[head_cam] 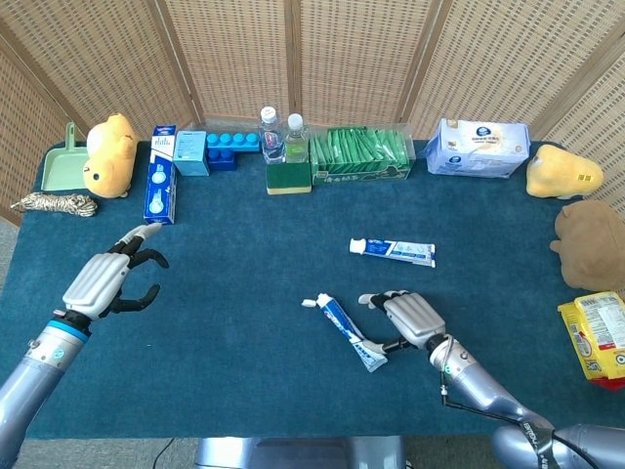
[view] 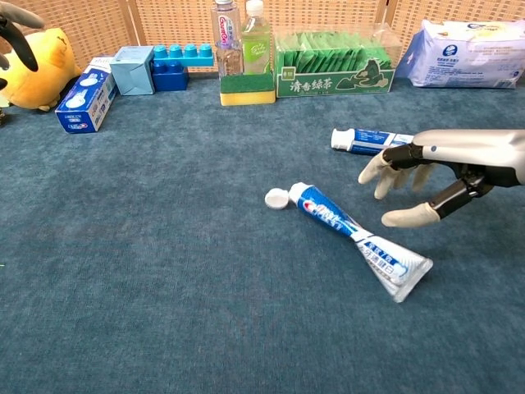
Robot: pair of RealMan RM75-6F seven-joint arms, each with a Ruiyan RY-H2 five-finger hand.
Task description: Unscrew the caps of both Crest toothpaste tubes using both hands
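One Crest tube point(head_cam: 347, 331) point(view: 349, 237) lies flat on the blue cloth near the front, white cap point(head_cam: 309, 302) point(view: 277, 199) still on, pointing left. A second tube point(head_cam: 392, 250) point(view: 370, 140) lies further back, cap to the left. My right hand point(head_cam: 410, 316) point(view: 439, 175) hovers just right of the near tube, fingers spread, holding nothing. My left hand point(head_cam: 105, 277) is far off at the left, fingers loosely apart and empty; in the chest view only its fingertips point(view: 18, 37) show at the top left corner.
Along the back stand a toothpaste box point(head_cam: 160, 187), blue blocks point(head_cam: 225, 148), two bottles point(head_cam: 281, 135), a green packet box point(head_cam: 359, 155) and a wipes pack point(head_cam: 479, 149). Plush toys sit at left point(head_cam: 108, 154) and right point(head_cam: 562, 172). A snack bag point(head_cam: 594, 338) lies at the right edge.
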